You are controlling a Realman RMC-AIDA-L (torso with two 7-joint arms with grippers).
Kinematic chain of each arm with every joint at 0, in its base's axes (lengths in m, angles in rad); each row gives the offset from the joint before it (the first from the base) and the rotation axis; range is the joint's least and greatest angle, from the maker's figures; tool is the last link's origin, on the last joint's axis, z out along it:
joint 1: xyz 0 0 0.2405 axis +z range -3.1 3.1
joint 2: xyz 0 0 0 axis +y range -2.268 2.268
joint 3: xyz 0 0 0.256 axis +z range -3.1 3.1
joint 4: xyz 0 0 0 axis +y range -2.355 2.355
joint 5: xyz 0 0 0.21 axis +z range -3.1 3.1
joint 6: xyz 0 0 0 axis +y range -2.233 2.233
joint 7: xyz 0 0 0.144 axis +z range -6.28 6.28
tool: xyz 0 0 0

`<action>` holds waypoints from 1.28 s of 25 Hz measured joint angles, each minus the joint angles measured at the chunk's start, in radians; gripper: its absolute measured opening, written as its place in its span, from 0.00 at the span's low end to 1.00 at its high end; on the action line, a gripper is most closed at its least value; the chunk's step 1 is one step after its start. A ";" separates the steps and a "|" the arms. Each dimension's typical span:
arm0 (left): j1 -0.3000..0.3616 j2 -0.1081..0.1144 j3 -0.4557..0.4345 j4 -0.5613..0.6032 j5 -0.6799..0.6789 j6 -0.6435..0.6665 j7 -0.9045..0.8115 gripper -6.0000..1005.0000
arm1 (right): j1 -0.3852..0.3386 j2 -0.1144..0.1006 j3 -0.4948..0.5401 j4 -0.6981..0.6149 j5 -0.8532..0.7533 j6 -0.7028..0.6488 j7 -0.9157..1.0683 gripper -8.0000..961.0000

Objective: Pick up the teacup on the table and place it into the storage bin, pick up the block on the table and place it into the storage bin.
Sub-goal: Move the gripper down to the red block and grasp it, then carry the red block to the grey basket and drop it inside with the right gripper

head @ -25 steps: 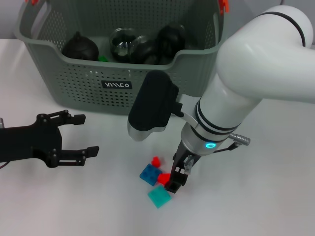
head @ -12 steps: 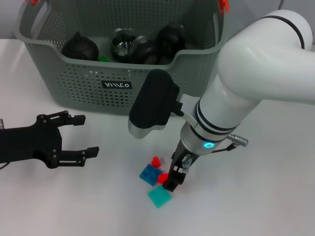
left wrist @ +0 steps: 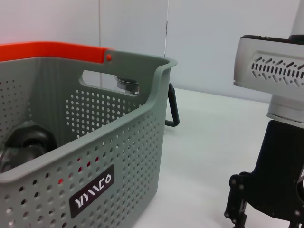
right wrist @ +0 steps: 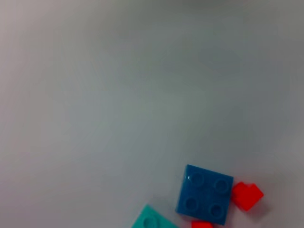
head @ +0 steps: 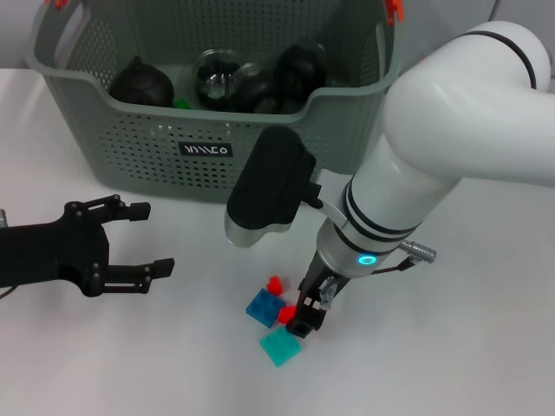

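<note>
Right hand (head: 310, 314) down on red block (head: 288, 314), grip state unclear; left hand (head: 130, 241) released. Light, rigid, slick: pinch flat sides.

Crowding the bench (head: 486, 347) at six o'clock: blue block (head: 264, 307), teal block (head: 280, 347) and two small red blocks (head: 275, 283) lying close together, with the right pincer (head: 305, 319) pressing down among them, its state unclear. Blocking the whole twelve o'clock edge: storage bin (head: 208, 156), already holding dark round things, open only from above. Occupying nine o'clock: left pincer (head: 134, 238), spread wide, hovering well apart from the blocks. Leaving bare bench between that pincer and the blocks, and at four o'clock under the white arm.
</note>
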 joint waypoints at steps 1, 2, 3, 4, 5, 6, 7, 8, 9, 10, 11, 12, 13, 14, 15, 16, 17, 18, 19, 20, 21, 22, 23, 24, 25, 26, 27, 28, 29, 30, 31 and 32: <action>0.000 0.000 0.000 0.000 0.000 0.000 0.000 0.90 | 0.000 0.000 0.000 0.000 0.001 0.000 0.000 0.75; -0.001 0.000 0.000 0.000 0.000 0.000 0.000 0.90 | 0.000 0.000 0.000 0.000 0.001 0.001 0.000 0.73; -0.001 0.001 0.000 0.000 0.000 -0.001 0.001 0.90 | 0.000 0.000 0.000 0.000 0.001 0.001 -0.001 0.71; -0.002 0.001 0.000 0.000 0.000 -0.001 0.001 0.90 | 0.000 0.000 0.000 0.000 0.001 0.001 -0.001 0.69; -0.002 0.001 0.000 0.000 0.000 -0.001 0.001 0.90 | -0.001 0.000 0.000 0.000 0.001 0.001 -0.001 0.67; -0.002 0.002 0.000 0.000 0.000 -0.001 0.001 0.90 | -0.002 0.000 0.000 0.000 0.001 0.001 -0.001 0.65; -0.002 0.002 0.000 0.000 0.000 -0.003 0.001 0.90 | -0.002 0.000 0.000 0.000 0.001 0.001 -0.001 0.64; -0.002 0.002 0.002 -0.001 0.000 -0.007 0.001 0.90 | -0.003 0.000 0.000 0.000 0.001 0.001 -0.001 0.62; -0.002 0.002 0.002 -0.001 0.000 -0.007 0.001 0.90 | -0.003 0.000 -0.001 0.001 0.001 0.001 -0.001 0.60; -0.003 0.002 0.003 -0.001 0.000 -0.008 0.001 0.90 | -0.003 0.000 -0.001 0.002 0.001 0.001 -0.001 0.56; -0.003 0.001 0.004 -0.001 0.000 -0.010 0.001 0.90 | -0.002 0.000 -0.002 0.005 0.001 0.002 -0.002 0.53; -0.003 0.001 0.004 -0.001 0.000 -0.010 0.001 0.90 | 0.000 0.000 -0.003 0.009 0.001 0.002 -0.003 0.49; -0.003 0.001 0.005 -0.001 0.000 -0.010 0.001 0.90 | 0.001 0.000 -0.003 0.012 0.001 0.002 -0.003 0.49; -0.003 0.000 0.005 -0.001 -0.001 -0.010 0.001 0.90 | 0.001 0.000 -0.003 0.014 0.001 0.002 -0.004 0.49; -0.003 0.000 0.005 -0.001 -0.001 -0.011 0.001 0.90 | 0.002 0.000 -0.003 0.015 0.001 0.002 -0.006 0.49; -0.003 0.000 0.005 -0.002 -0.001 -0.011 0.001 0.90 | 0.002 0.001 -0.003 0.016 0.006 0.002 -0.013 0.48; -0.003 0.000 0.005 -0.002 -0.001 -0.011 0.001 0.90 | 0.002 0.001 -0.003 0.016 0.006 0.002 -0.013 0.48; -0.003 0.000 0.005 -0.002 -0.002 -0.011 0.001 0.90 | 0.002 0.001 -0.003 0.016 0.009 0.002 -0.016 0.48; -0.003 0.000 0.005 -0.003 -0.002 -0.011 0.001 0.90 | 0.002 0.001 -0.003 0.018 0.012 0.002 -0.018 0.48; -0.003 0.000 0.004 -0.003 -0.002 -0.011 0.001 0.90 | 0.003 0.001 -0.003 0.020 0.015 0.002 -0.020 0.47; -0.003 0.000 0.004 -0.003 -0.002 -0.011 0.001 0.90 | 0.003 0.001 -0.004 0.022 0.017 0.002 -0.022 0.47; -0.003 0.000 0.004 -0.003 -0.002 -0.011 0.001 0.90 | 0.004 0.001 -0.004 0.024 0.019 0.002 -0.023 0.47; -0.003 0.000 0.004 -0.003 -0.002 -0.011 0.001 0.90 | 0.004 0.001 -0.005 0.024 0.021 0.002 -0.024 0.47; -0.003 0.000 0.005 -0.003 -0.003 -0.011 0.001 0.90 | 0.004 0.001 -0.005 0.025 0.023 0.001 -0.024 0.47; -0.003 0.000 0.005 -0.003 -0.003 -0.011 0.001 0.90 | 0.004 0.001 -0.005 0.025 0.025 0.000 -0.024 0.46; -0.003 0.000 0.005 -0.003 -0.003 -0.011 0.001 0.90 | 0.004 0.001 -0.005 0.025 0.027 -0.001 -0.025 0.46; -0.003 0.000 0.005 -0.003 -0.003 -0.011 0.001 0.90 | 0.004 0.001 -0.005 0.025 0.028 -0.002 -0.024 0.46; -0.003 0.000 0.005 -0.003 -0.003 -0.011 0.001 0.90 | 0.005 0.001 -0.005 0.026 0.028 -0.003 -0.024 0.46; -0.003 0.000 0.005 -0.003 -0.003 -0.011 0.001 0.90 | 0.005 0.001 -0.005 0.026 0.028 -0.004 -0.022 0.43; -0.003 0.000 0.005 -0.003 -0.003 -0.011 0.001 0.90 | 0.005 0.001 -0.003 0.026 0.028 -0.005 -0.019 0.41; -0.003 0.000 0.004 -0.003 -0.003 -0.011 0.001 0.90 | 0.005 0.000 -0.002 0.025 0.028 -0.006 -0.017 0.38; -0.003 0.000 0.004 -0.003 -0.003 -0.011 0.001 0.90 | 0.004 -0.002 0.001 0.021 0.029 -0.006 -0.013 0.35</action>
